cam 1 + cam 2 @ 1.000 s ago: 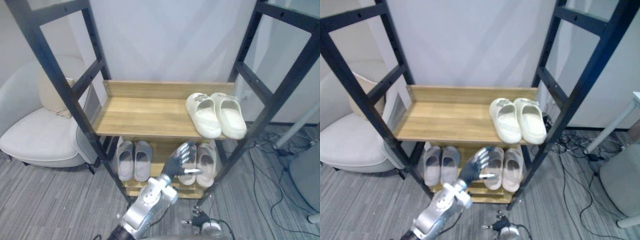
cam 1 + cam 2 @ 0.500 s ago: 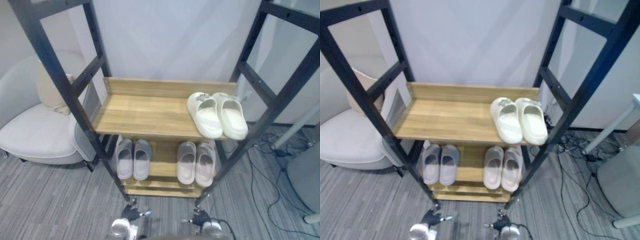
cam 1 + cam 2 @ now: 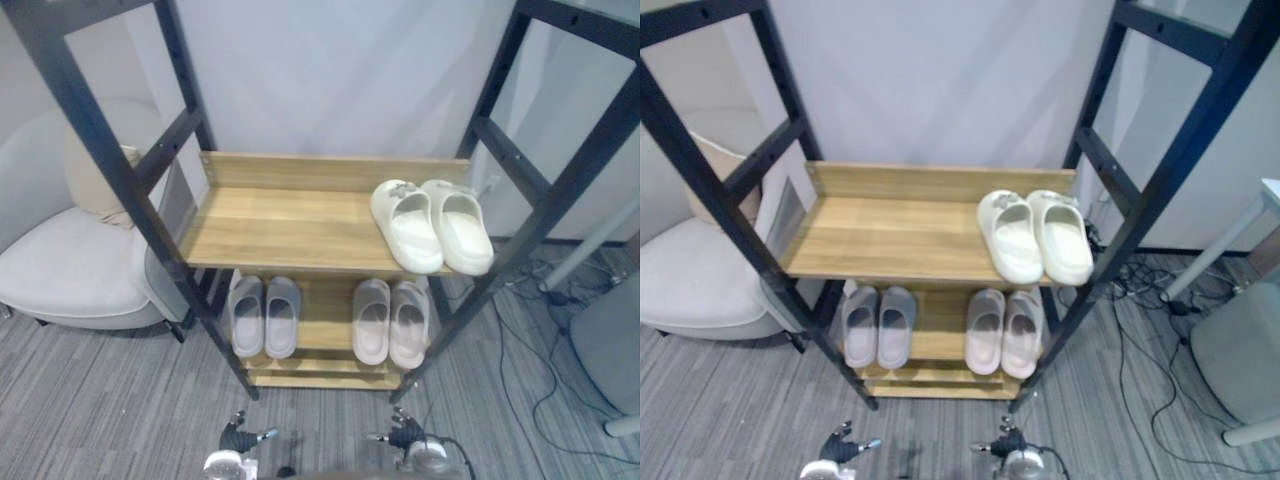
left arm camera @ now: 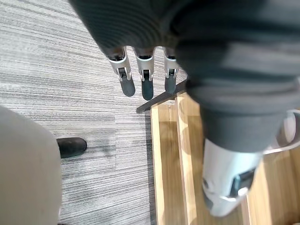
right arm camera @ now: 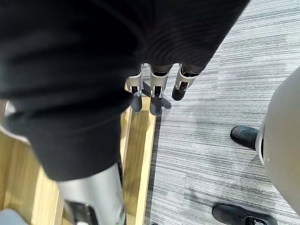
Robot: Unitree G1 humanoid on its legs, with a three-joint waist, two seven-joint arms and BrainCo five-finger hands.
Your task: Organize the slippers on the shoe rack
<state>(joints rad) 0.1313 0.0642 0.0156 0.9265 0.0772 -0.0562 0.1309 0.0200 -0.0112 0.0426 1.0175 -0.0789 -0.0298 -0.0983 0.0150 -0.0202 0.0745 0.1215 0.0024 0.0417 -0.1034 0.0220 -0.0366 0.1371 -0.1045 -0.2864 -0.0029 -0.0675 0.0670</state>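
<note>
The shoe rack (image 3: 300, 228) has wooden shelves in a black frame. A cream pair of slippers (image 3: 431, 224) lies at the right end of the upper shelf. On the lower shelf a grey pair (image 3: 264, 315) lies at the left and a pale beige pair (image 3: 390, 321) at the right, each pair side by side. My left hand (image 3: 236, 439) hangs low in front of the rack; its straight fingers (image 4: 146, 84) hold nothing. My right hand (image 3: 404, 434) hangs level with it, and its fingers (image 5: 156, 93) are also straight with nothing in them.
A light grey armchair (image 3: 70, 270) with a beige cushion (image 3: 95, 185) stands left of the rack. Black cables (image 3: 540, 330) trail over the grey carpet at the right, near a white table leg (image 3: 590, 250) and a grey seat (image 3: 610, 345).
One second ago my left hand was raised in front of the beige pair on the lower shelf. It has dropped away to the bottom of the view. The slippers have not moved.
</note>
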